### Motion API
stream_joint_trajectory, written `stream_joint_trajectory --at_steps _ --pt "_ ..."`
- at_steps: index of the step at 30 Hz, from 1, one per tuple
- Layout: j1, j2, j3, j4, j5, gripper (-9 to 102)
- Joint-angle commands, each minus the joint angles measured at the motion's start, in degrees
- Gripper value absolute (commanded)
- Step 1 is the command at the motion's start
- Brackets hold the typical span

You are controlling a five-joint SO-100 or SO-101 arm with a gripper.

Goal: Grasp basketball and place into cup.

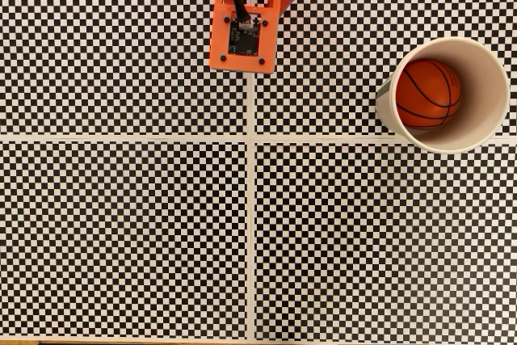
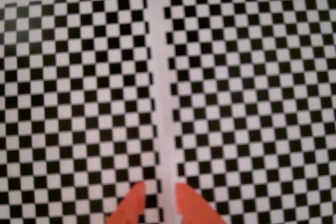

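Checkered table (image 1: 121, 224) crossed by pale seams (image 1: 250, 199).

**The count: one ball, one cup, one arm**

One basketball (image 1: 428, 92) on show, folks, and one cup (image 1: 485, 111), up by the right edge of the checkered table (image 1: 121, 232). One orange robot arm (image 1: 246, 14) at the top edge. Four checkered panels. The wrist view adds two orange fingertips (image 2: 134, 203).
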Motion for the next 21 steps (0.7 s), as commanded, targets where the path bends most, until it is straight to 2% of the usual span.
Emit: stream_joint_trajectory --at_steps 1,21 --pt "-0.3 0.4 2.0 0.1 0.3 0" --pt "0.0 0.4 2.0 0.1 0.2 0"
